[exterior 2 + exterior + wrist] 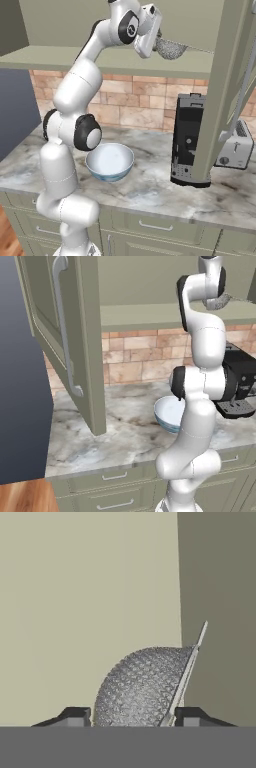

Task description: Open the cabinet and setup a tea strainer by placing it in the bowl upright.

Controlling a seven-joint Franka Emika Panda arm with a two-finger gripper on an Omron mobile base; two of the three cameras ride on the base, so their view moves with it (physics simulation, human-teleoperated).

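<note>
The cabinet stands open: its left door (pixel 82 341) swings out in the left base view and its right door (pixel 227 95) in the right base view. The silvery mesh tea strainer (pixel 142 687) sits bowl-down at the cabinet shelf (pixel 90 59), rim toward the right in the hand view. My gripper (pixel 133 717) is reached into the cabinet, a fingertip (pixel 75 717) on each side of the mesh cup, pressed against it. From the base I see the strainer (pixel 171 49) (pixel 219 302) just beyond the hand. The blue-and-white bowl (pixel 110 161) (pixel 167 411) sits on the counter below, empty.
A black coffee machine (pixel 187 140) (pixel 242 381) stands right of the bowl, a toaster (pixel 236 144) behind the right door. A dark tall panel (pixel 20 406) borders the counter at left. Drawers (pixel 155 226) run under the marble counter (pixel 115 431).
</note>
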